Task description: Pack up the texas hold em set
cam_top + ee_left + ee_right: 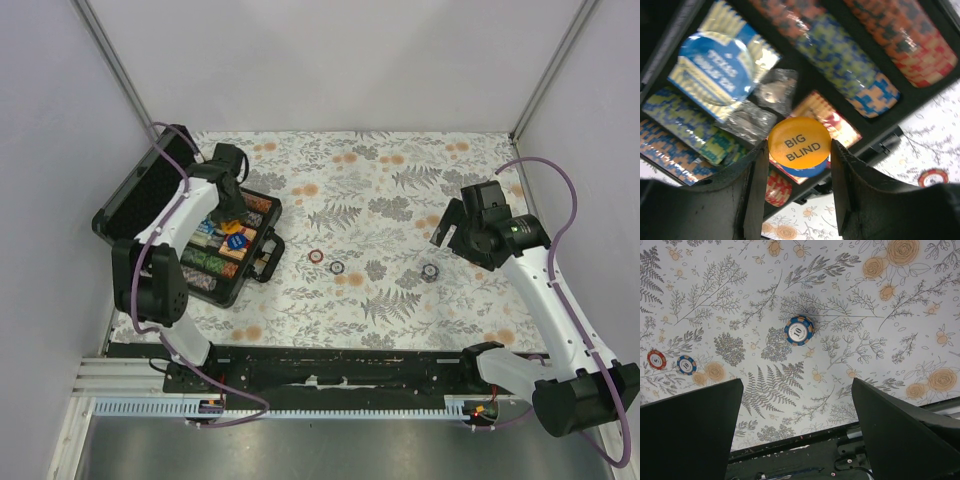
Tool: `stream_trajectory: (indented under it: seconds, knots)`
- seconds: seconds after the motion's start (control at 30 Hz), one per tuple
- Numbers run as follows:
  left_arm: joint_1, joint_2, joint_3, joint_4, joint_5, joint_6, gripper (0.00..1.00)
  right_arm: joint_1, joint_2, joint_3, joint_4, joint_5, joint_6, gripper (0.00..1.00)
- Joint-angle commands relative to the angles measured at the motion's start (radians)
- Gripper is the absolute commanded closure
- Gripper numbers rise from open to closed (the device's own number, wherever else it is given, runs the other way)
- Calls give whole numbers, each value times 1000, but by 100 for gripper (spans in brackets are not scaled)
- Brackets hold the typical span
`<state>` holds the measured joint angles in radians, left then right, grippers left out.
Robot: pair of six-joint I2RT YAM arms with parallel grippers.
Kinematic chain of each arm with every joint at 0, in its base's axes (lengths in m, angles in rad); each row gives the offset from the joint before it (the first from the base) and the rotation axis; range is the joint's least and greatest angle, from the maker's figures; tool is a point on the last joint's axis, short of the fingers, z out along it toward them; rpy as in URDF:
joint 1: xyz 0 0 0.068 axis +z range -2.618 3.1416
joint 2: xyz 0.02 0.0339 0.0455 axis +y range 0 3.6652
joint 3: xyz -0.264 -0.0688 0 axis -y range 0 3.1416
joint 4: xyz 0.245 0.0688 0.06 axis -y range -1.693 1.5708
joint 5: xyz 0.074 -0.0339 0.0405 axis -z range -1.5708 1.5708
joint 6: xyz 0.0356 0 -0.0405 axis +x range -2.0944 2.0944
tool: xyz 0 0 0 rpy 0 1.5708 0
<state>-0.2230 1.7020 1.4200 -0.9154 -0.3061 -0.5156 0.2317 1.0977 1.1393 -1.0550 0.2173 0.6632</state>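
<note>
The surface [400,200] is covered in a white print of grey ferns and orange flowers. It is enclosed by plain pale walls [330,60], joined at metal corner posts [551,65]. A black strip [340,365] and a slotted rail [330,409] are fixed along the near edge. Lighting is even.

**Two arms: left loaded, right idle**

- Left arm [172,222]: the base sits at 7 o'clock of the top view, with the elbow folded close above it. The white forearm reaches toward 10 o'clock, and the wrist is bent downward.
- Left gripper [797,150]: it points down with the jaws partly closed. Both black fingers [756,190] press opposite edges of an orange button [800,141], which hangs lifted between them.
- Right arm [548,285]: the base sits at 5 o'clock. The long white link slants up to the left, and the dark wrist is turned toward 9 o'clock.
- Right gripper [797,385]: the jaws are spread fully wide and the fingers [690,430] are empty. It hangs in the air, tilted downward, touching nothing.
</note>
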Motion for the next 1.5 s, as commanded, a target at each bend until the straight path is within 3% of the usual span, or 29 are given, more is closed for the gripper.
stream_trajectory:
  seconds: [0.0, 0.37, 1.03, 1.47]
  knots:
    - [86, -59, -21, 36, -19, -63, 50, -2, 1, 4, 18, 1, 7, 2]
    - [197, -41, -29, 92, -93, -119, 50, -3, 2, 0, 21, 8, 6, 2]
    - [221, 30, -79, 147, -113, -115, 50, -3, 8, 20, 9, 28, 3, 2]
    - [221, 10, -62, 133, -151, -95, 26, -5, 13, 30, 7, 16, 3, 3]
